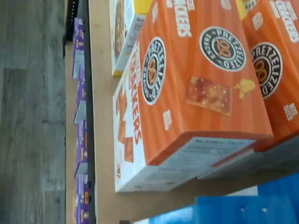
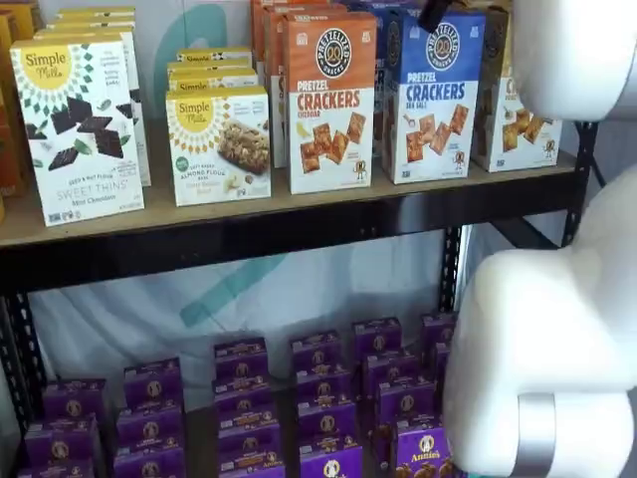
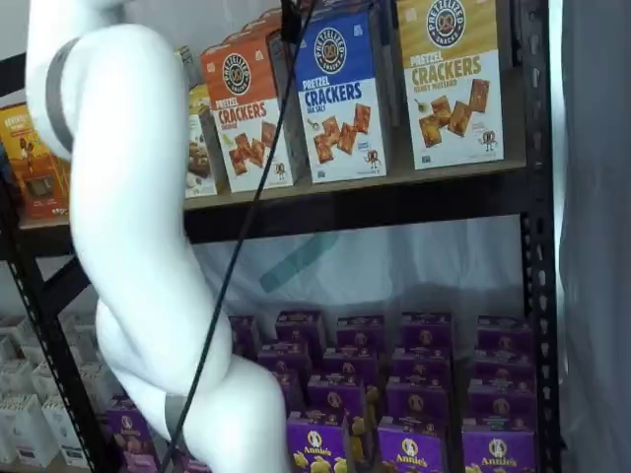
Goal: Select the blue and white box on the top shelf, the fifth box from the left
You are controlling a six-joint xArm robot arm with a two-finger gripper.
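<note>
The blue and white box stands upright on the top shelf, between an orange-and-white carton and a yellow-and-white one; it shows in both shelf views. Only a black tip of my gripper shows, just above the box's upper edge. In a shelf view the gripper hangs dark at that box's upper left corner with a cable beside it. No gap between fingers can be made out. The wrist view shows blue carton surface beside orange cartons.
The orange-and-white carton and the yellow-and-white carton flank the blue one. Simple Mills boxes stand further left. Small purple boxes fill the lower level. My white arm stands in front of the rack.
</note>
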